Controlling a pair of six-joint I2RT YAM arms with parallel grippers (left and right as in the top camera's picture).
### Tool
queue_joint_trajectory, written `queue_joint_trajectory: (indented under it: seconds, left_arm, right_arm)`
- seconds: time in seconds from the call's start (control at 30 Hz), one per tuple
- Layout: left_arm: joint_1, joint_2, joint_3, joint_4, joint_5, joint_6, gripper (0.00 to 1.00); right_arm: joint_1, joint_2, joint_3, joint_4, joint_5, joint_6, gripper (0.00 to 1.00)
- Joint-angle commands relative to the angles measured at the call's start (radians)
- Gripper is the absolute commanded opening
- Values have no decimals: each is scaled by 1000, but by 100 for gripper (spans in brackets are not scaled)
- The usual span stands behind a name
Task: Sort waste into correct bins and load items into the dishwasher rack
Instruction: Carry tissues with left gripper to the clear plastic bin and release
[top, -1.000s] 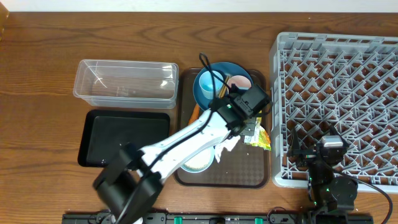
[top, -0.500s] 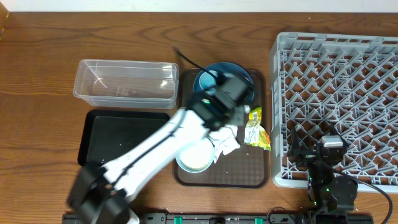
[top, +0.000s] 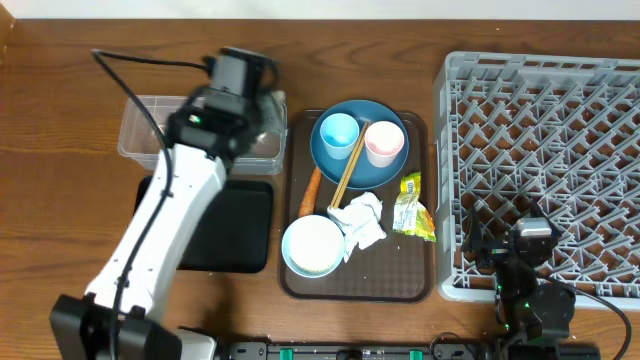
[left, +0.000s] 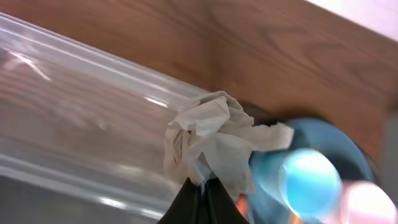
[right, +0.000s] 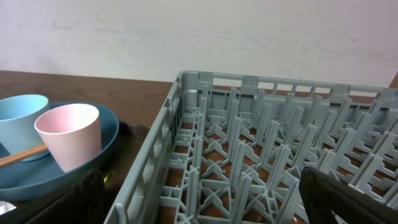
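Observation:
My left gripper (top: 255, 118) hangs over the right end of the clear tub (top: 150, 140), shut on a crumpled white tissue (left: 211, 134) that sticks out past its fingertips (left: 200, 193). Another crumpled tissue (top: 362, 220) lies on the brown tray (top: 400, 280) beside the white-and-blue bowl (top: 313, 244), the yellow-green wrapper (top: 411, 207) and the carrot (top: 311, 190). The dark blue plate (top: 358, 165) carries the light blue cup (top: 338, 130), the pink cup (top: 384, 142) and the chopsticks (top: 347, 165). My right gripper (right: 205, 199) stands open and empty over the front left corner of the grey rack (top: 560, 150).
The black tray (top: 240, 225) lies just in front of the clear tub, partly under my left arm. The rack's wall (right: 155, 143) rises between my right gripper and the plate (right: 93, 168).
My left arm has swung from the brown tray to the left and back, carrying the tissue over the clear tub. The right arm has not moved.

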Motion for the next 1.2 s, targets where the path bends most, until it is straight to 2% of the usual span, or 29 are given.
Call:
queue_joint_trajectory:
  seconds: [0.0,0.17,0.4,0.43,0.5,0.6,0.63,0.67,0.73,0.97,1.07,1.17]
  left_arm:
    - [80,53,-1,29,-21,40,6]
    - [174,132,-1,61,-21,40,6]
    - [227,232,-1,60,-21,43,7]
    - [229,236,-1,60,-21,44,10]
    - [229,238,-1,61,-21,44,32]
    - [229,225,-1,55,-21,67,44]
    - [229,218,-1,52,-21,77,53]
    - [229,207,-1,48,-21,82,57]
    - [229,171,-1,32,-21,82,62]
    - [169,-31,-1,-81,43,80,62]
    - [95,-123,-1,-201,118,80,61]
    - [-18,-188,-1,-300,121,80,61]
  right_arm:
    - [-6,-5,-2,-4,3,13,99]
    - [-6,-5,-2,-4,3,13,99]
    - [-6,-5,-2,-4,3,13,99]
    - [-6,-5,-2,-4,3,13,99]
    - [-6,-5,-2,-4,3,13,99]
    - [-6,-5,-2,-4,3,13,99]
    - [-6,-5,-2,-4,3,13,99]
    - [-6,-5,-2,-4,3,13,99]
    - [-6,-5,-2,-4,3,13,99]
    - [-6,-5,-2,-4,3,13,99]
    - [-6,-5,-2,-4,3,13,99]
    - [-6,-5,-2,-4,3,13,99]
